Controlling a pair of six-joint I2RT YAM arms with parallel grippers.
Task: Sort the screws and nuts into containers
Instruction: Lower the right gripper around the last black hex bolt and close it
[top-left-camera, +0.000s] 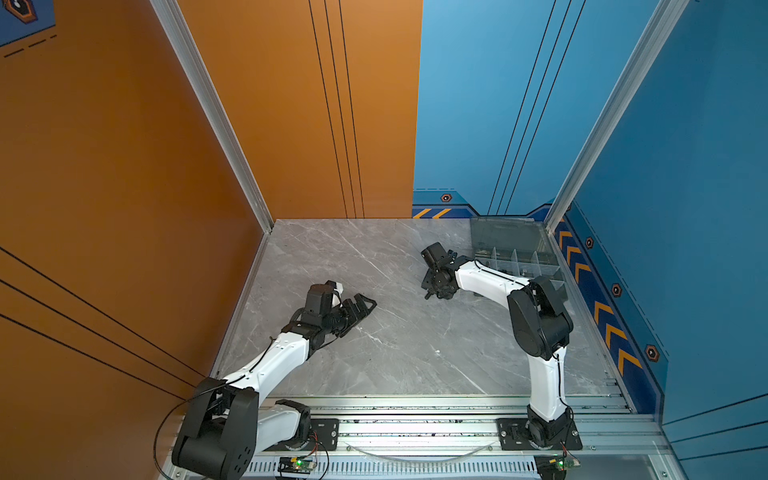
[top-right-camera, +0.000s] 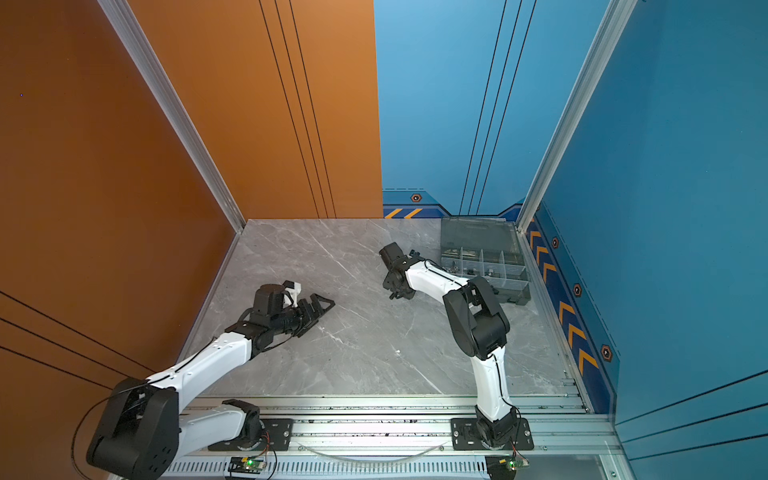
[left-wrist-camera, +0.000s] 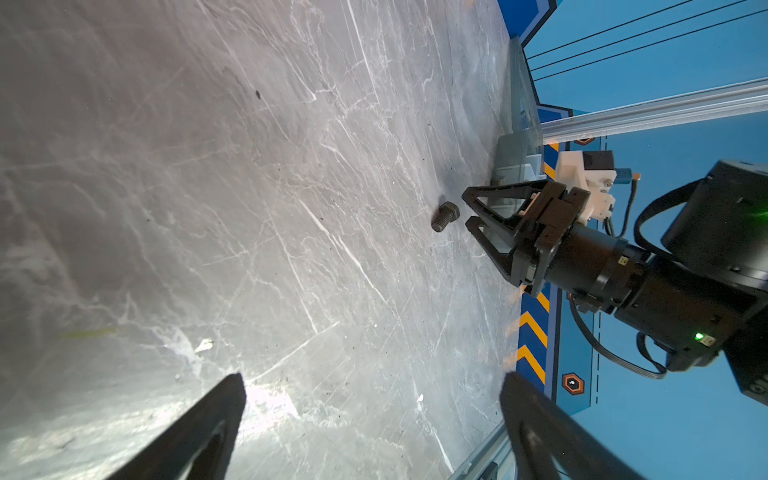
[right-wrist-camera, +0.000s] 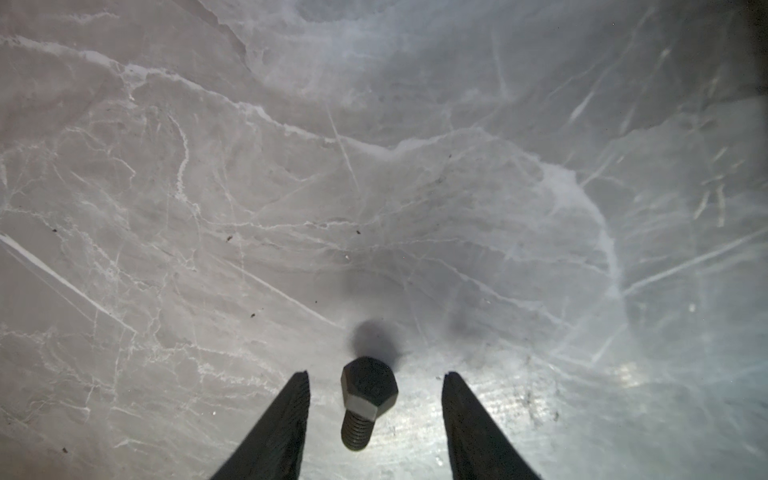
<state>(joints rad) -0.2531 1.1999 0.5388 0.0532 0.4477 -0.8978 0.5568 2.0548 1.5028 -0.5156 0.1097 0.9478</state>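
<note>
1. Nearest, the left claw (left-wrist-camera: 372, 376) hangs low over the grey table (top-left-camera: 374, 353). Its two fingers are spread wide and hold nothing.
2. Farther in, the right claw (right-wrist-camera: 376, 374) points down at the table. Its fingers are about half open and have hold of nothing yet.
3. A black screw (right-wrist-camera: 368, 395) lies flat on the table between those two fingers. There is a gap on each side, so neither finger touches it.
4. To do this step well, the right claw should go down until its tips are almost on the table. Then it should close slowly and evenly, because the round screw could roll or pop out.
5. Farthest back, in the right corner, sits the box (top-left-camera: 515, 259) with its lid (top-right-camera: 478, 232) standing open.
6. Clear walls split the box into little rooms. Some rooms hold small bits (top-right-camera: 490, 272) – too tiny to tell screws from nuts.
</note>
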